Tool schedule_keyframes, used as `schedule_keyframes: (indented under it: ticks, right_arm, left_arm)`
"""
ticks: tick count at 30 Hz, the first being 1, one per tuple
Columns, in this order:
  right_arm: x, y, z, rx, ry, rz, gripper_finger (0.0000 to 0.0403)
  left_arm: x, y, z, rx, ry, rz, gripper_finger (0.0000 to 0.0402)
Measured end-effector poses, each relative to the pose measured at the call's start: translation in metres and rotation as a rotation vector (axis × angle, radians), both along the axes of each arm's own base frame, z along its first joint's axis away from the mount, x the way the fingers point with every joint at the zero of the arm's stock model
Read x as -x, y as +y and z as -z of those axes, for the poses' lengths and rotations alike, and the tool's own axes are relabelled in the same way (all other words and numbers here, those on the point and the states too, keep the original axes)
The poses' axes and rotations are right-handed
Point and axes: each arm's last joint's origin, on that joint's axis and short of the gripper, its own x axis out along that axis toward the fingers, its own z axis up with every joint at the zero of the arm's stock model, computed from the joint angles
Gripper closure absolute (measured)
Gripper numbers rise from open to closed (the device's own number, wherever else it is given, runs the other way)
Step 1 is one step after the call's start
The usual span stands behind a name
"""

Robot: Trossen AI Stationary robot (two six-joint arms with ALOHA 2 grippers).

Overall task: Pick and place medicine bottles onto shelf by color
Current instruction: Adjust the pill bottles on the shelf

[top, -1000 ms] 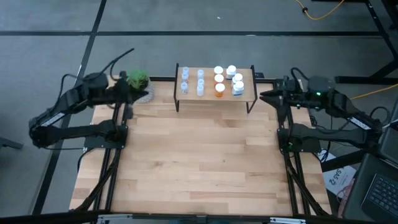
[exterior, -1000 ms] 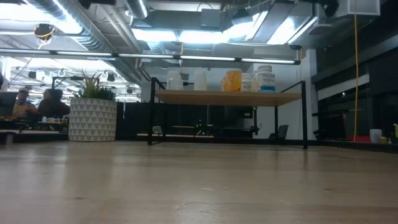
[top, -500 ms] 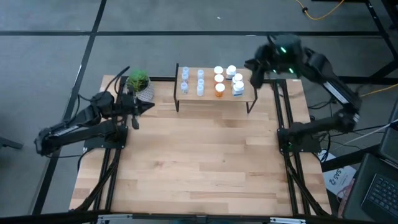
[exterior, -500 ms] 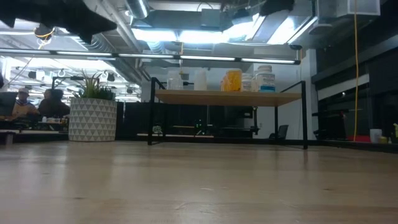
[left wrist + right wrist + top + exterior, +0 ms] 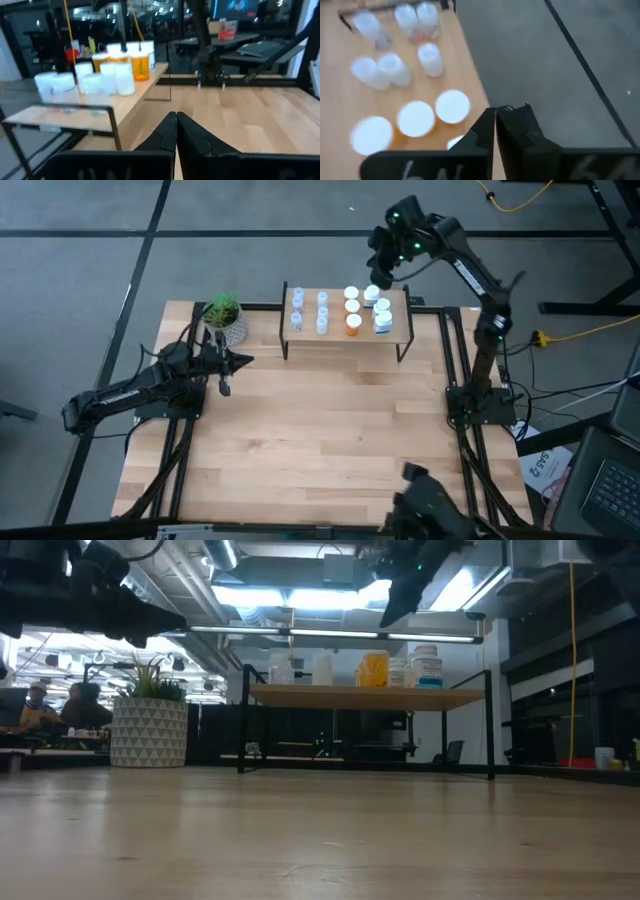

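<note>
**A:** Both grippers are empty, fingers clenched together on nothing. Nearest you, the left gripper (image 5: 232,362) hangs over the wooden tabletop (image 5: 320,450) by its left edge, short of the shelf (image 5: 346,330). The right gripper (image 5: 380,268) rides high past the shelf's far right corner.

**B:** And the medicine bottles (image 5: 352,306)?

**A:** All on the shelf board, none on the tabletop. Pale clear ones (image 5: 297,311) toward its left end, orange with white caps (image 5: 353,324) in the middle, broader white ones (image 5: 382,320) at the right. My read: the sorting looks finished, or close.

**B:** So what do you advise?

**A:** If you clear out, lift the right arm straight away before swinging. Those bottles are small smooth cylinders, packed close; I judge one brush would topple several. The board is light wood on thin black legs, so don't lean on it. Mind the potted plant (image 5: 224,311) at the far left corner.
</note>
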Motion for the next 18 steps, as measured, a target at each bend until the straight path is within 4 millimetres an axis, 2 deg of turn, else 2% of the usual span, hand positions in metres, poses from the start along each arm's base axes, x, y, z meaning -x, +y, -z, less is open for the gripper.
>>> schedule_keyframes:
  ticks: [4, 8, 13, 18]
  right_arm:
    - [-0.012, -0.013, 0.02, 0.008, 0.11, -0.11, 0.0397]
    - [-0.019, -0.021, 0.038, -0.028, 0.168, -0.144, 0.0396]
    - [-0.022, -0.021, 0.04, -0.027, 0.171, -0.153, 0.0398]
    - [-0.025, -0.016, 0.041, -0.038, 0.182, -0.168, 0.0398]
  left_arm:
    - [0.0, -0.001, 0.012, -0.039, 0.006, 0.029, 0.0401]
    - [-0.001, -0.001, 0.023, -0.031, 0.024, 0.033, 0.0401]
    - [-0.002, 0.0, 0.033, -0.05, 0.035, 0.039, 0.0401]
    - [-0.002, -0.002, 0.032, -0.053, 0.025, 0.077, 0.0401]
